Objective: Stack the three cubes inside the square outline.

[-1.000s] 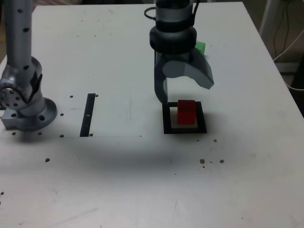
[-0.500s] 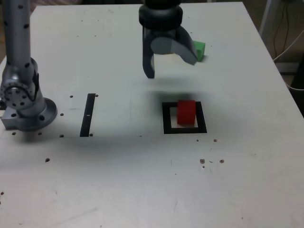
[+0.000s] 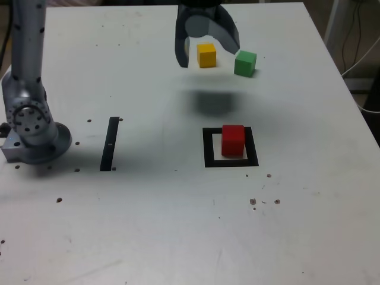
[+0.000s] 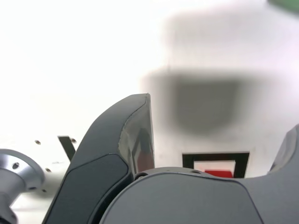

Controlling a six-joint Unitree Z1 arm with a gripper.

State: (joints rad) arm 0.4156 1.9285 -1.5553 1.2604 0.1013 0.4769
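A small red cube (image 3: pixel 233 139) is seen inside the thick black square outline (image 3: pixel 208 148) on the white table (image 3: pixel 178 225). At twelve o'clock from it, the grey gripper (image 3: pixel 206 52) is held wide and empty high above the table near a yellow cube (image 3: pixel 206 54); a green cube (image 3: pixel 244 63) sits just beside

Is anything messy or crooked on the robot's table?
Nothing is broken or spilled. The red cube sits a bit off-centre in the square outline, toward the exterior view's right. The yellow cube and green cube wait outside it, unstacked.
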